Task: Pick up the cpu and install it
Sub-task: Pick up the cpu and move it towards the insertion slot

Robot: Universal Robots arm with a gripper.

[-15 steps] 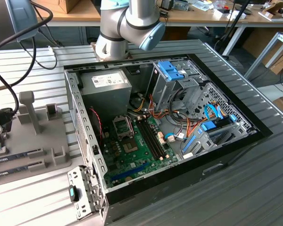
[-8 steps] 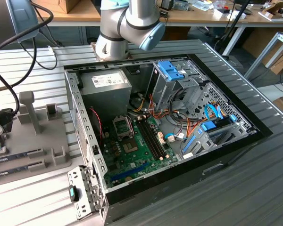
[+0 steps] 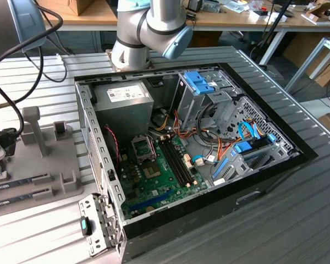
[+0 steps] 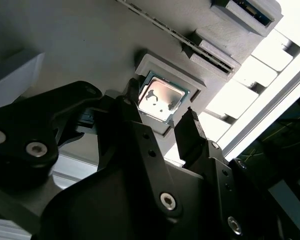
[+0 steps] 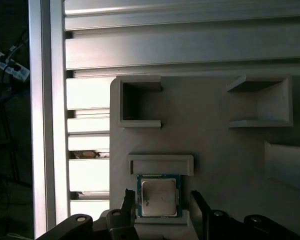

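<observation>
cpu [image 5: 158, 196] lies flat in the square pocket of the grey holder [image 5: 215, 145] on the table [image 5: 190, 50]. Pincer [image 5: 161, 200] spread, a finger either side of it. PC case [image 3: 264, 187] sits open, well apart.

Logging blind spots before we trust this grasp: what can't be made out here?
- cpu top, second wrist view: washed out by glare.
- cpu underside: hidden against the grey holder.
- Socket, exterior view: too small to tell whether it is open or empty.
</observation>
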